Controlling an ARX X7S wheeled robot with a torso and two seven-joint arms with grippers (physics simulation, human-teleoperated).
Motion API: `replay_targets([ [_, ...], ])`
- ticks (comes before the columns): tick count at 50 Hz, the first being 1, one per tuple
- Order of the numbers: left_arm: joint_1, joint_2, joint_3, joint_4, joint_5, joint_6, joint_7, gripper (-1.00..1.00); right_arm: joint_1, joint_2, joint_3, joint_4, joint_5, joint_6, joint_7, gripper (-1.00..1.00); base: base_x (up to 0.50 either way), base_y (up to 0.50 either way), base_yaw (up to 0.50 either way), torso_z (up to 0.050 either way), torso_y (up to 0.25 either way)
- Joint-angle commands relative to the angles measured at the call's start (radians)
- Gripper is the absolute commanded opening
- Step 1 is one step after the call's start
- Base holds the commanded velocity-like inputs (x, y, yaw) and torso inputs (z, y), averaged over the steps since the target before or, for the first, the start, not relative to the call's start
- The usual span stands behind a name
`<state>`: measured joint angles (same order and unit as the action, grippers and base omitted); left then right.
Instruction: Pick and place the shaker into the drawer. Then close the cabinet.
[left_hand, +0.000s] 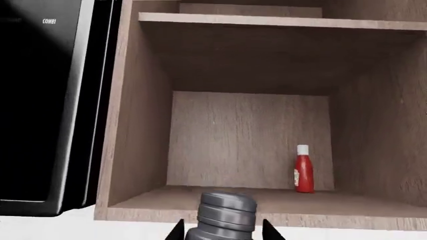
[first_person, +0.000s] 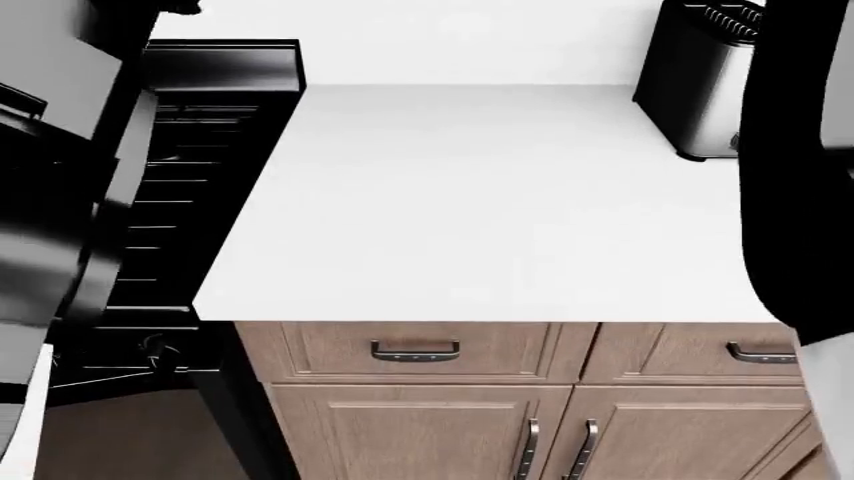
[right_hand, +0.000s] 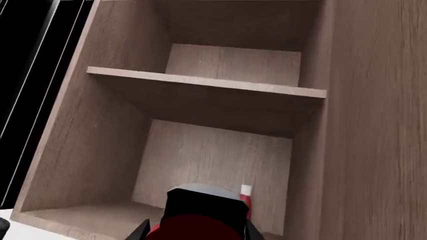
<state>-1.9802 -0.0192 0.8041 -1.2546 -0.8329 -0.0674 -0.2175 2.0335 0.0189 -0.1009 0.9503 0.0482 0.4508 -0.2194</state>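
Note:
The shaker (right_hand: 193, 225), red with a silvery cap, sits between the two dark fingertips of my right gripper (right_hand: 195, 232), which is shut on it in front of an open wooden cabinet (right_hand: 200, 85). My left gripper (left_hand: 223, 232) is shut on a dark grey ribbed cylinder (left_hand: 225, 212), held before the same kind of open cabinet (left_hand: 253, 20). In the head view two drawer fronts with dark curved handles, one (first_person: 415, 350) and another (first_person: 761, 352), sit shut under the white counter (first_person: 481, 200). I cannot tell which is the task's drawer. Neither gripper shows in the head view.
A red ketchup bottle (left_hand: 303, 170) stands on the cabinet's lower shelf, also in the right wrist view as the bottle (right_hand: 245, 196). A black appliance (left_hand: 40, 100) flanks the cabinet. A toaster (first_person: 694, 80) stands at the counter's back right, a black stove (first_person: 200, 200) at its left.

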Motion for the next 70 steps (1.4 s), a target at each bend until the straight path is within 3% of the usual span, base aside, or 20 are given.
replay_targets([
  [1, 0.201, -0.100, 0.034, 0.270, -0.069, -0.041, -0.075, -1.00, -0.275, 0.018, -0.024, -0.364, 0.009, 0.180, 0.006, -1.00, 0.00, 0.00, 0.00, 0.000, 0.000],
  [9, 0.350, -0.208, 0.037, 0.535, -0.108, -0.094, -0.170, -1.00, -0.500, 0.041, -0.009, -0.715, 0.049, 0.366, 0.038, -1.00, 0.00, 0.00, 0.00, 0.000, 0.000],
  [18, 0.576, -0.383, 0.049, 0.962, -0.184, -0.150, -0.298, -1.00, -0.755, 0.056, 0.054, -1.059, 0.097, 0.529, 0.095, -1.00, 0.00, 0.00, 0.00, 0.000, 0.000],
  [26, 0.720, -0.461, 0.070, 1.181, -0.209, -0.151, -0.372, -1.00, -0.951, 0.058, 0.094, -1.274, 0.134, 0.594, 0.123, -1.00, 0.00, 0.00, 0.00, 0.000, 0.000],
  [38, 0.913, -0.551, 0.084, 1.354, -0.208, -0.090, -0.441, -1.00, -1.161, 0.078, 0.106, -1.497, 0.179, 0.670, 0.131, -1.00, 0.00, 0.00, 0.00, 0.001, 0.001],
  [48, 1.045, -0.615, 0.103, 1.450, -0.192, -0.057, -0.496, -1.00, -1.345, 0.061, 0.157, -1.606, 0.199, 0.639, 0.159, -1.00, 0.00, 0.00, 0.00, 0.000, 0.000],
  [54, 1.114, -0.654, 0.114, 1.532, -0.181, -0.038, -0.534, -1.00, -1.387, 0.047, 0.188, -1.703, 0.230, 0.678, 0.178, -1.00, 0.00, 0.00, 0.00, 0.000, 0.002],
  [70, 1.200, -0.674, 0.127, 1.582, -0.162, 0.007, -0.545, -1.00, -1.514, 0.051, 0.200, -1.792, 0.275, 0.676, 0.203, -1.00, 0.00, 0.00, 0.00, 0.000, 0.000],
])
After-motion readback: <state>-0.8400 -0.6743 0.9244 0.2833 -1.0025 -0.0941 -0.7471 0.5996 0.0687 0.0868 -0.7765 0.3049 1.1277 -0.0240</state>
